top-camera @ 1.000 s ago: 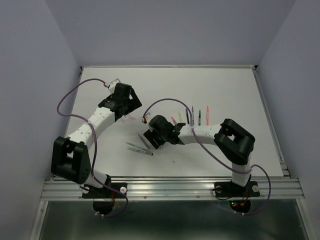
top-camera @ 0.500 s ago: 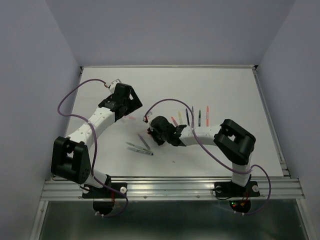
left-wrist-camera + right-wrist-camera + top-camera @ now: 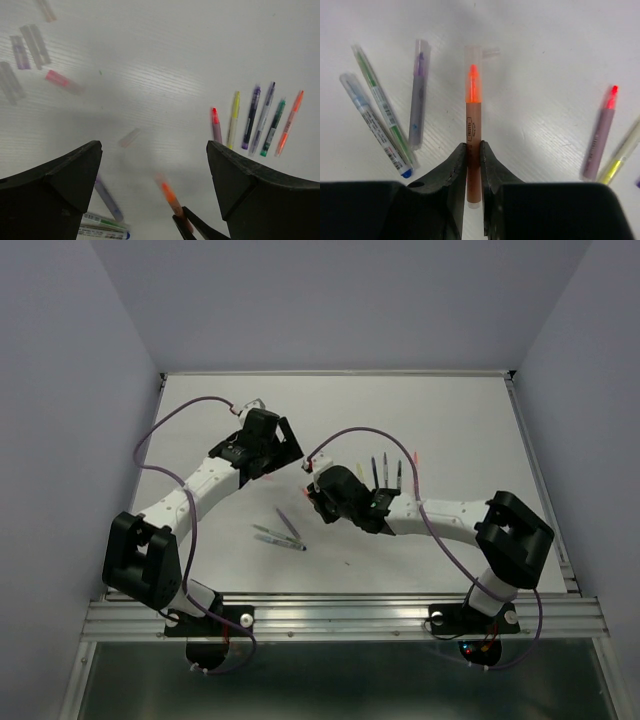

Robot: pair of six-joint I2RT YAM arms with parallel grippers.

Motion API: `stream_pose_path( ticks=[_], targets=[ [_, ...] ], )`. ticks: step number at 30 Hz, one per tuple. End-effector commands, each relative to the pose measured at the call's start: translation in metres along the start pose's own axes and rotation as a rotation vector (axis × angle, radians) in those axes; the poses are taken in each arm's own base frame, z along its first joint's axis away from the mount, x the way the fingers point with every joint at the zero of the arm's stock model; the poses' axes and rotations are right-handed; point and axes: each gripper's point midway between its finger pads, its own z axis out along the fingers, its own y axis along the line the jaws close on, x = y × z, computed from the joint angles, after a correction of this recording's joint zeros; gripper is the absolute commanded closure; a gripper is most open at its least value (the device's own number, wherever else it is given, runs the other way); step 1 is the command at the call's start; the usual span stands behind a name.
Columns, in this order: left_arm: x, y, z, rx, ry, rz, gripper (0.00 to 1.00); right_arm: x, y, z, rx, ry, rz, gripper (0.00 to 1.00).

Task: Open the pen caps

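The right claw is nearly closed, clamped on the lower barrel of an orange pen; its clear cap is seen still on. Left of that pen, three pens lie on the desk. Beyond that pen, the left claw is held wide open, gripping nothing.

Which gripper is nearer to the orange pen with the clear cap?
The right. The right gripper is shut on the orange pen, clamping its barrel between the fingers. The left gripper hangs open above the table, apart from the pen and not touching it.
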Motion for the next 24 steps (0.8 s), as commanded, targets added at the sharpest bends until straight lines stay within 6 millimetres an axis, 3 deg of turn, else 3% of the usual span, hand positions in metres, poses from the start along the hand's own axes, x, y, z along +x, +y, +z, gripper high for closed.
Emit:
stream_pose_path(
  ticks=[1,5,13,17,24],
  targets=[
    [-0.012,-0.049,-0.021,0.138,-0.047,0.003,0.03,-0.054,-0.005,-0.019,0.058,-0.154,0.076,0.99],
    [-0.008,-0.063,-0.023,0.171,-0.048,0.007,0.1,-0.07,-0.012,-0.024,0.104,-0.198,0.105,0.99],
    [-0.006,-0.068,-0.023,0.175,-0.049,0.0,0.21,-0.09,-0.03,-0.028,0.205,-0.259,0.194,0.99],
    [-0.005,-0.071,-0.023,0.186,-0.045,-0.004,0.21,-0.104,-0.029,-0.032,0.197,-0.314,0.217,0.99],
    [-0.002,-0.081,-0.025,0.217,-0.041,-0.01,0.34,-0.113,-0.029,-0.032,0.204,-0.336,0.229,0.99]
  ],
)
